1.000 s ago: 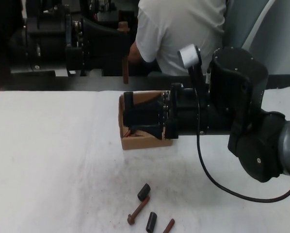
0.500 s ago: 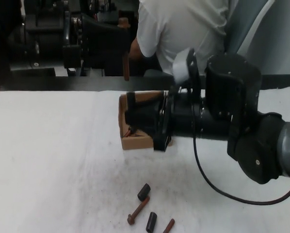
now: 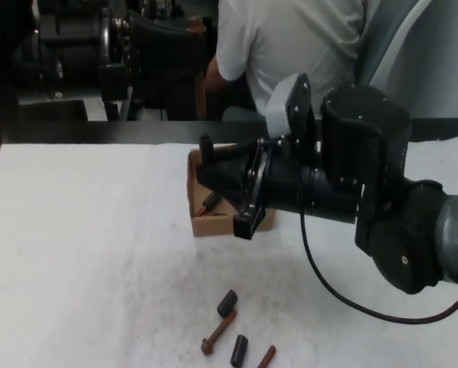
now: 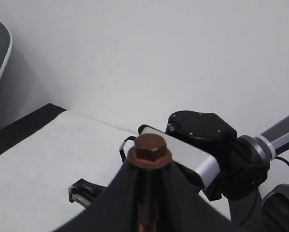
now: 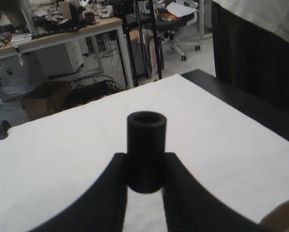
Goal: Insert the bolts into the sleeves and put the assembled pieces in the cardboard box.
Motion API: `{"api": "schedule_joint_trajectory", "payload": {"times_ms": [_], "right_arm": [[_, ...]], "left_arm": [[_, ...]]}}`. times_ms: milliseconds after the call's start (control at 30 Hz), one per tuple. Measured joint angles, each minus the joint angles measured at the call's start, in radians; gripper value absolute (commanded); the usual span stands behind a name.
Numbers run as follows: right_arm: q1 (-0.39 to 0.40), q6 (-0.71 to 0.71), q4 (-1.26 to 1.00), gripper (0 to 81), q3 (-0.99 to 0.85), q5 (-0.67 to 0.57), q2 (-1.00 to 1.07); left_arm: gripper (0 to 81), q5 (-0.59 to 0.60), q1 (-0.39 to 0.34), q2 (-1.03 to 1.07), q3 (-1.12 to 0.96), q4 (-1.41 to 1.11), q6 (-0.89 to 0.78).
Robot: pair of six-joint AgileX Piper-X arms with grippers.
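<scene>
Right wrist view has the right gripper [image 5: 145, 162] clamped on a black sleeve [image 5: 146, 140], whose open bore end stands clear of the fingertips. In the left wrist view the left gripper [image 4: 147, 169] is closed on a rusty bolt [image 4: 150, 151], gripping the shank with the hex head proud of the fingertips. The 2 parts are apart, so this pair is not yet joined. I judge the step in hand to be bringing bolt and sleeve together.

In the high view the right arm reaches over the cardboard box [image 3: 214, 225], which sits toward the far edge of the worktop [image 3: 99, 245], about midway along it. A reddish-brown piece [image 3: 207, 205] lies inside at the box's front-left corner. It looks like finished work already delivered, but the arm hides much of the interior and I cannot tell how many pieces are in there.

Near the front edge of the worktop lie a loose sleeve [image 3: 227, 303], a loose bolt [image 3: 217, 333] just beside it, another sleeve [image 3: 239, 350] and another bolt [image 3: 266, 356], none of them assembled. By my reckoning that leaves 3 insertions and 3 trips to the box: the held pair first, then these 2 pairs.
</scene>
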Motion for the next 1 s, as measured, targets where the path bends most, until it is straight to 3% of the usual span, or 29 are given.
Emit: {"api": "schedule_joint_trajectory", "payload": {"times_ms": [1000], "right_arm": [[0.006, 0.107, 0.0, 0.8, 0.002, -0.029, -0.041]], "left_arm": [[0.2, -0.019, -0.003, 0.073, -0.005, -0.001, 0.138]]}}
